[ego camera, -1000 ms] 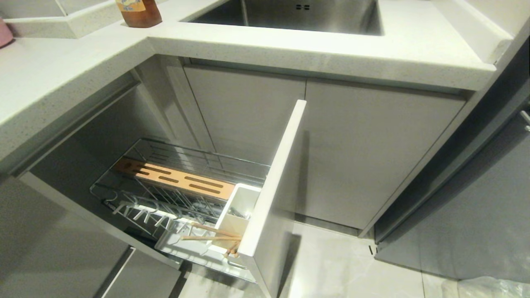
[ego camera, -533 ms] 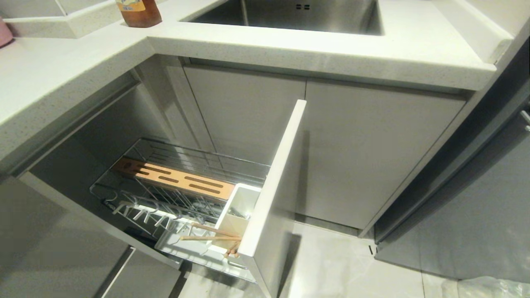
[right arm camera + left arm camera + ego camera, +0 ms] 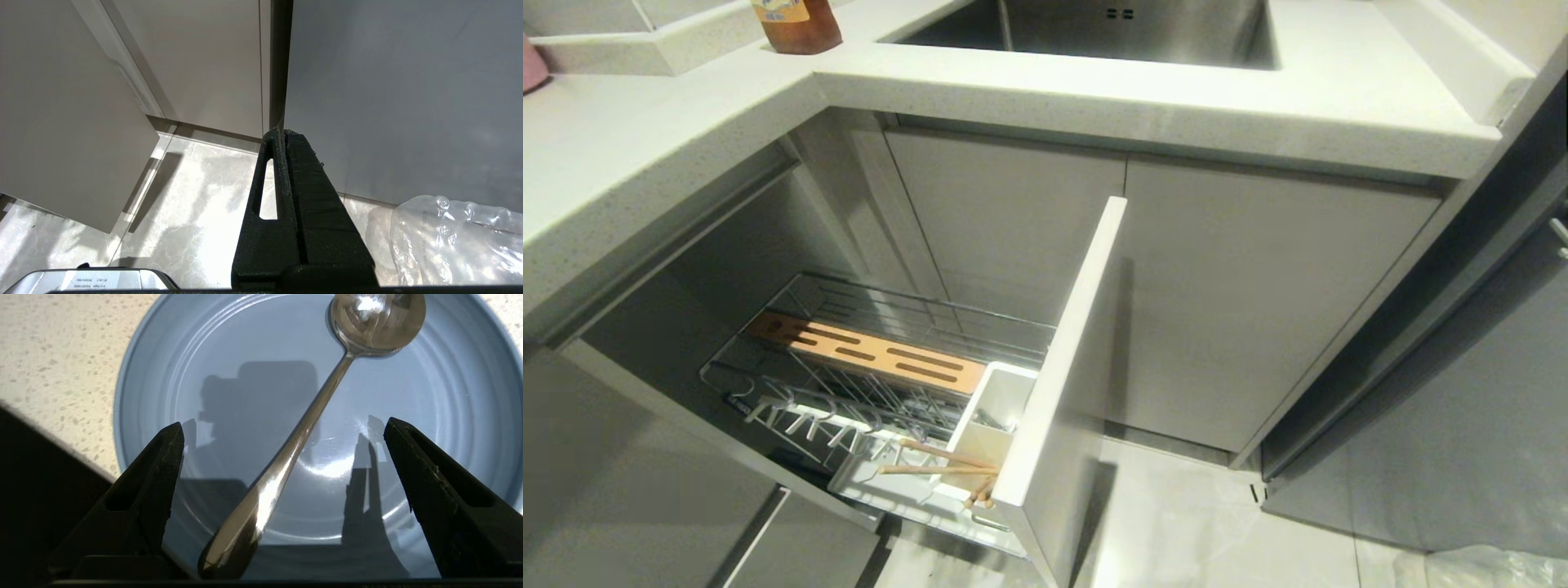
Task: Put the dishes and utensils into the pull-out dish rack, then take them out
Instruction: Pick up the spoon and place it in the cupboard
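In the left wrist view my left gripper (image 3: 284,430) stands open over a light-blue plate (image 3: 449,416) on the speckled counter. A metal spoon (image 3: 310,416) lies in the plate, its handle running between my two fingers without touching either. In the head view the pull-out dish rack (image 3: 882,392) is drawn out with its pale front panel (image 3: 1062,367) edge-on. Two wooden chopsticks (image 3: 939,461) lean out of its white utensil box (image 3: 992,429). My right gripper (image 3: 282,132) hangs shut above the floor, holding nothing. The bowl is out of view, and neither arm shows in the head view.
A steel sink (image 3: 1094,28) is set in the counter (image 3: 645,139) above the two-door cabinet (image 3: 1127,294). A brown bottle (image 3: 796,24) stands at the counter's back left. Crumpled clear plastic (image 3: 457,241) lies on the floor by the right arm.
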